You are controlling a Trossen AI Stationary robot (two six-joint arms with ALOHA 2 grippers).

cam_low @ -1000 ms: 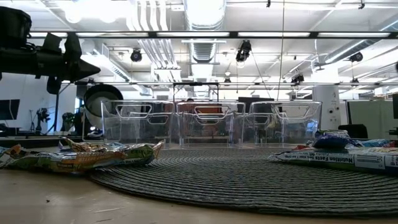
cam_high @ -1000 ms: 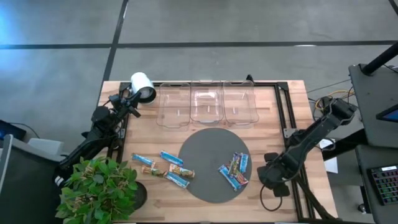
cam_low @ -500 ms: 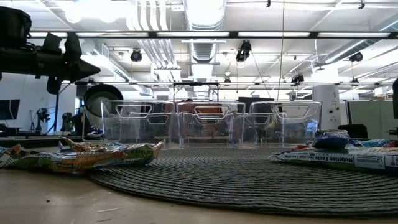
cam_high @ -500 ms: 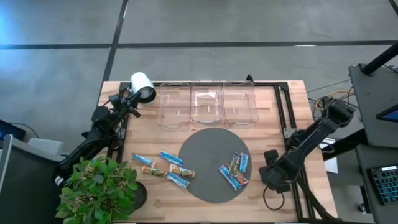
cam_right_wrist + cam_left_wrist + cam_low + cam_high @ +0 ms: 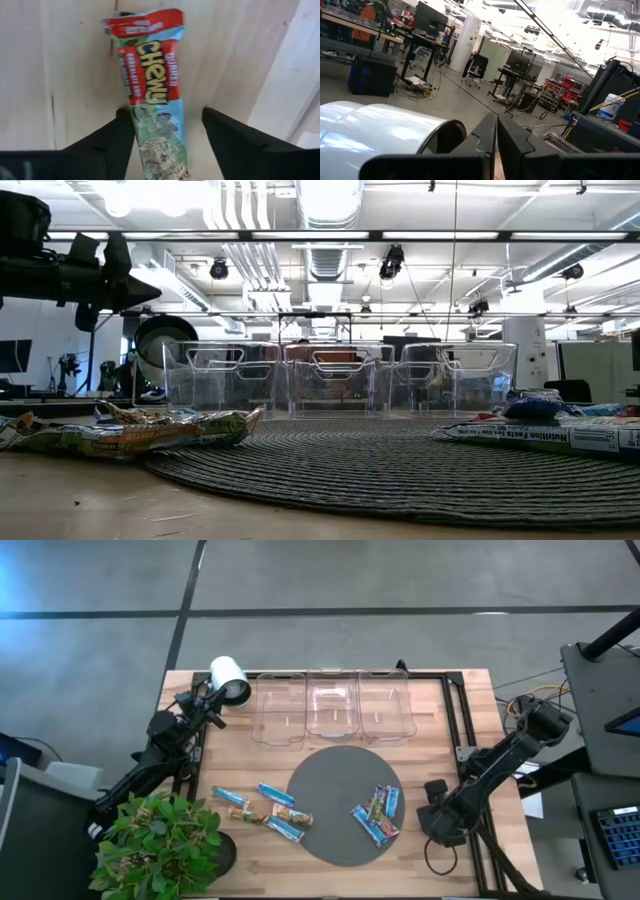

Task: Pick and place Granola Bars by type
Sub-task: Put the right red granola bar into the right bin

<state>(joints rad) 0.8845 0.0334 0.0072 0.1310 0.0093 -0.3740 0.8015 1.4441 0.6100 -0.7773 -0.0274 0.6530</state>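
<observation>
Right gripper (image 5: 440,823) sits low at the table's right edge, lower right of the high view. Its fingers (image 5: 112,142) are spread wide either side of a red-and-blue chewy bar (image 5: 150,95) lying flat on the wood; not closed on it. Left gripper (image 5: 496,145) is parked at upper left beside a white roll (image 5: 229,678), fingers pressed together, empty. Other granola bars: a cluster (image 5: 377,812) on the grey round mat (image 5: 330,775), more (image 5: 265,810) on bare wood at lower left. Three clear bins (image 5: 332,705) line the top.
</observation>
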